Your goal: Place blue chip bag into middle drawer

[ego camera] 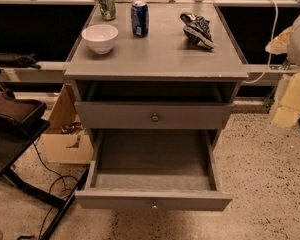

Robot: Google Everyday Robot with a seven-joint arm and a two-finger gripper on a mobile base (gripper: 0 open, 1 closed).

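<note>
The blue chip bag lies crumpled on the right rear of the grey cabinet top. The middle drawer is the lower of two knobbed drawers. It is pulled far out, and what shows of its inside is bare. The alike drawer above it is nearly closed. My gripper is a pale blurred shape at the right edge of the camera view, off to the side of the cabinet, well apart from the bag and higher than the cabinet top.
A white bowl, a blue soda can and a green can stand on the left and rear of the top. A cardboard box and cables lie on the floor at the left, beside a black stand.
</note>
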